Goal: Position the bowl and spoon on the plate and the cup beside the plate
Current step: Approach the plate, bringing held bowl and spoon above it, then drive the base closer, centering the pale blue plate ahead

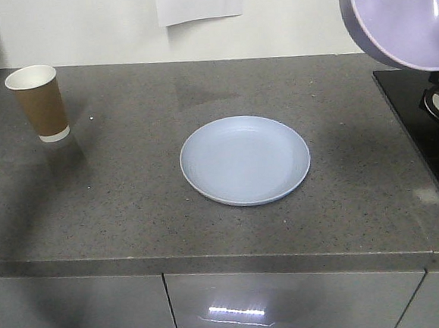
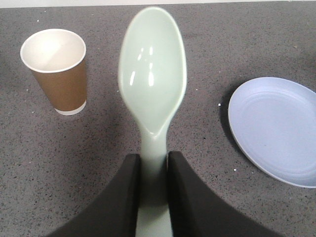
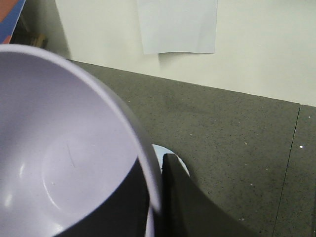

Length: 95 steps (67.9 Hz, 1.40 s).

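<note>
The left gripper (image 2: 153, 164) pinched the spoon (image 2: 152, 79) by its handle; the right gripper (image 3: 156, 183) clamped the bowl (image 3: 59, 148) at its rim. Both hung aloft, seemingly bound for the plate (image 1: 244, 160).

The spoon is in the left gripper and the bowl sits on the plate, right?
No. The left gripper holds the spoon, but the bowl is off the plate: the right gripper holds it in the air, as the front view shows.

surface: grey speckled counter (image 1: 132, 209) | centre: plate (image 1: 244, 160) lying flat | upper left: cup (image 1: 40, 102) upright, well apart from plate | right edge: black panel (image 1: 409, 115)
</note>
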Tool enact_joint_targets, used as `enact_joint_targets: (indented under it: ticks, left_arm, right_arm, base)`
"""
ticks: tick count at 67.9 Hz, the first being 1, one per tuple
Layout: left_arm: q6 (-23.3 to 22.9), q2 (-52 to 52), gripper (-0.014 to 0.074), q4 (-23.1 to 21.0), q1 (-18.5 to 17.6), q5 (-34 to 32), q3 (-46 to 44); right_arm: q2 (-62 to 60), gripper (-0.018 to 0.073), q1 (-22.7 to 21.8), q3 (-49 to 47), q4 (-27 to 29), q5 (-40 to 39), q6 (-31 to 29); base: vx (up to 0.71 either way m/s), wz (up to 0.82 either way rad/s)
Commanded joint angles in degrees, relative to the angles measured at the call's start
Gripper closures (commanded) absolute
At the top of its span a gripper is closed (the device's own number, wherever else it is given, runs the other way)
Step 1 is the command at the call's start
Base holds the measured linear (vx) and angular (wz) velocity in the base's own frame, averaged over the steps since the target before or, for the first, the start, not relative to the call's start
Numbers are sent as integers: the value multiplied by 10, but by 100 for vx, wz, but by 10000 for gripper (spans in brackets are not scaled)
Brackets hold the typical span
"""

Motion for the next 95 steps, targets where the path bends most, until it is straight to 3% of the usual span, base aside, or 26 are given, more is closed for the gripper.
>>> enact_joint_targets:
  ticks: [1, 95]
  left_arm:
    - [0, -17, 603, -19, 1, -31, -13]
    - [0, -17, 603, -19, 1, -31, -13]
  right_arm:
    - [-11, 562, -4, -17, 29, -29, -4]
    - [-11, 562, -4, -17, 29, -29, -4]
  base:
    - [2, -2]
    - [3, -1]
